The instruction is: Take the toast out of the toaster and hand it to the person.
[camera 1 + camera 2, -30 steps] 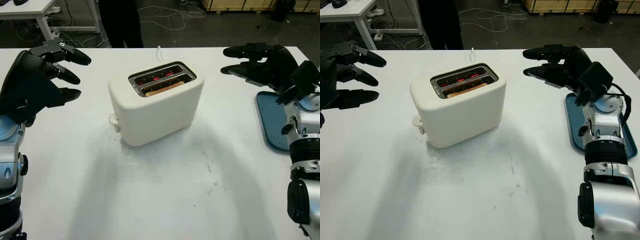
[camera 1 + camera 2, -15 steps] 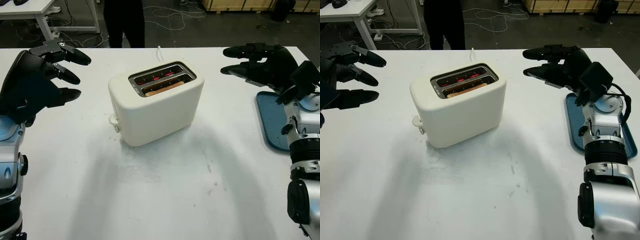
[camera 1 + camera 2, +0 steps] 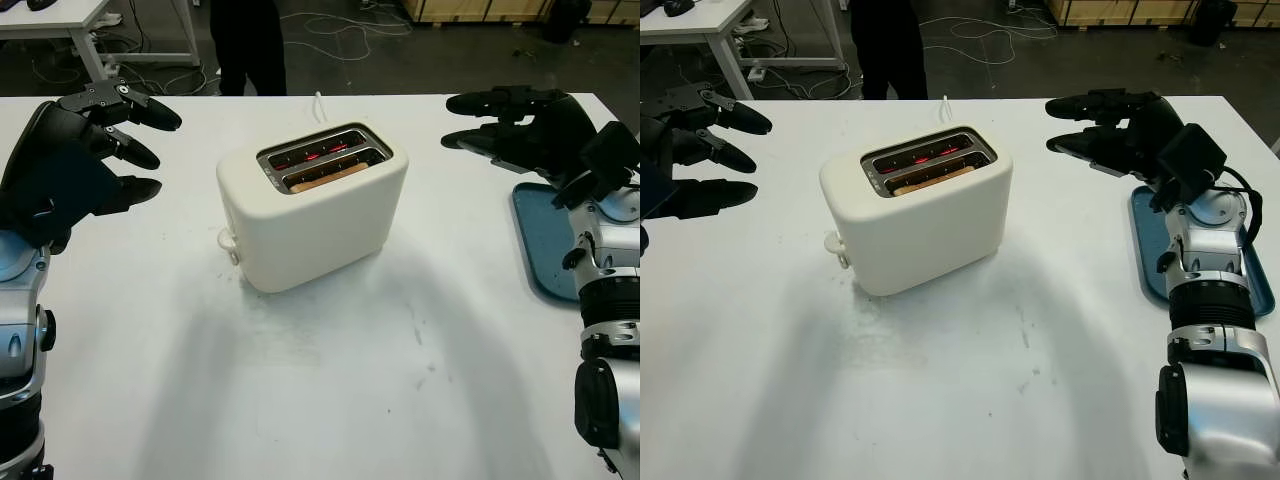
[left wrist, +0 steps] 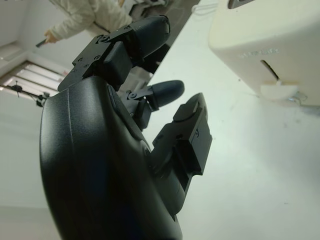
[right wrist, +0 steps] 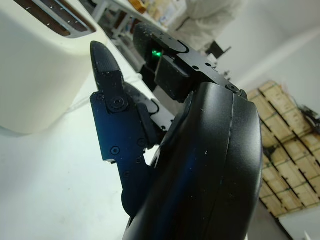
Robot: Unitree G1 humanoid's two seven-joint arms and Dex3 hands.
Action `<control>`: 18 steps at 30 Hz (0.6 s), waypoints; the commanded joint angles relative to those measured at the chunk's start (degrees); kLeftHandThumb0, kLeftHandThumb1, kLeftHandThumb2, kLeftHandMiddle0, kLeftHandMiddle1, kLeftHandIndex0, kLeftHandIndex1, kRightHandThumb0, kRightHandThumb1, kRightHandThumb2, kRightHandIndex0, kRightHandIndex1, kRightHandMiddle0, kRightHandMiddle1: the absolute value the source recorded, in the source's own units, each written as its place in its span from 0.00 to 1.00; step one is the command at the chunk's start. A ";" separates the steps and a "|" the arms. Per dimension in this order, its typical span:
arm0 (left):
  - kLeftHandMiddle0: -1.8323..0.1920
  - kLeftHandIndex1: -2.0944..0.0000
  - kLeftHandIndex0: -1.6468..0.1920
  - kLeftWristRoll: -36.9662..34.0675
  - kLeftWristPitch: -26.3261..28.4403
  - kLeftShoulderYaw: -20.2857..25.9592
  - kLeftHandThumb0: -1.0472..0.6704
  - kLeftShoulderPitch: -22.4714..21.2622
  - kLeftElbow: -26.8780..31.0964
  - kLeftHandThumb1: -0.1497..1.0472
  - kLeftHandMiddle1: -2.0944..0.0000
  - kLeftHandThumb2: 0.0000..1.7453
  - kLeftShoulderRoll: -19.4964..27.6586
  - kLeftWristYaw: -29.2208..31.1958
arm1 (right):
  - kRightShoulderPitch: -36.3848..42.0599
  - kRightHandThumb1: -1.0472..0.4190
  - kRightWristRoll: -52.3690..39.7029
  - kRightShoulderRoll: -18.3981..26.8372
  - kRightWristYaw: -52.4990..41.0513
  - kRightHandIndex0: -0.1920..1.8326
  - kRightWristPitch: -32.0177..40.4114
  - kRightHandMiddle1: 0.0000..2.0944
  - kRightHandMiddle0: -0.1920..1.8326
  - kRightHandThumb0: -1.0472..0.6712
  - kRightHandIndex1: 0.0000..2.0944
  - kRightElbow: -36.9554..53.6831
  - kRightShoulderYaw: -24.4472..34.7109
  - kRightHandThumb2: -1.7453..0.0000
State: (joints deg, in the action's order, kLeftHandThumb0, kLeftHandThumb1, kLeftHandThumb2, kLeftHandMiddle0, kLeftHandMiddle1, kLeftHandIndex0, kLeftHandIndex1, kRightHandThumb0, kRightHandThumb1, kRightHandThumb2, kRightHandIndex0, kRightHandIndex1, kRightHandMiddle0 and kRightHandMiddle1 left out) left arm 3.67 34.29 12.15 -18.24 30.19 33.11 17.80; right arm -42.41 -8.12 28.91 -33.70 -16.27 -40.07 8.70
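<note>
A cream two-slot toaster (image 3: 310, 215) stands in the middle of the white table (image 3: 330, 380), its lever (image 3: 227, 240) low on the left end. A slice of toast (image 3: 330, 177) sits sunk in the nearer slot, and the far slot glows red. My left hand (image 3: 125, 135) is open, raised above the table well left of the toaster. My right hand (image 3: 480, 120) is open too, held up to the right of the toaster near the table's far edge. A person (image 3: 247, 45) in a light jacket and dark trousers stands behind the table.
A blue tray (image 3: 540, 240) lies at the table's right edge under my right forearm. The toaster's white cord (image 3: 320, 103) runs off the far edge. Another white table (image 3: 60, 20) stands at the back left, with cables on the floor behind.
The person behind the table has shifted their legs slightly. Both hands and the toaster have stayed where they were.
</note>
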 commanded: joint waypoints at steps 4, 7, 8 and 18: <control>0.65 0.53 0.62 -0.10 -0.15 -0.36 0.91 -0.92 -0.52 0.89 0.39 0.07 0.58 0.17 | 1.47 0.13 -0.14 -0.11 0.99 0.61 1.02 0.00 0.54 0.36 0.00 2.03 0.23 1.00; 0.65 0.53 0.62 -0.08 -0.15 -0.79 0.91 -1.34 -0.97 0.89 0.39 0.07 0.56 0.22 | 2.19 0.13 -0.10 0.07 1.34 0.61 1.35 0.00 0.55 0.35 0.00 2.92 0.31 1.00; 0.65 0.53 0.62 -0.09 -0.03 -0.96 0.91 -1.55 -1.07 0.89 0.39 0.07 0.60 0.29 | 2.41 0.13 -0.10 0.15 1.31 0.61 1.14 0.00 0.54 0.35 0.01 3.06 0.34 1.00; 0.66 0.53 0.63 0.61 0.25 -2.43 0.92 -2.76 -1.98 0.89 0.39 0.07 0.76 0.02 | 4.17 0.13 -0.65 0.47 1.14 0.62 2.70 0.00 0.56 0.34 0.01 5.46 1.11 1.00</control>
State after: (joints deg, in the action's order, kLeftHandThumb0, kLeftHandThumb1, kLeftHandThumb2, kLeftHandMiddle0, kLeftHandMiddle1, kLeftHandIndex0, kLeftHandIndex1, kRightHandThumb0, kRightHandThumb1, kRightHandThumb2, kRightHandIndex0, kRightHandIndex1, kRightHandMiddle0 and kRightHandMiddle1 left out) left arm 3.83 34.28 10.11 -19.97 28.21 33.36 17.93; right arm -39.20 -8.23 28.92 -32.81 -14.68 -35.59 9.52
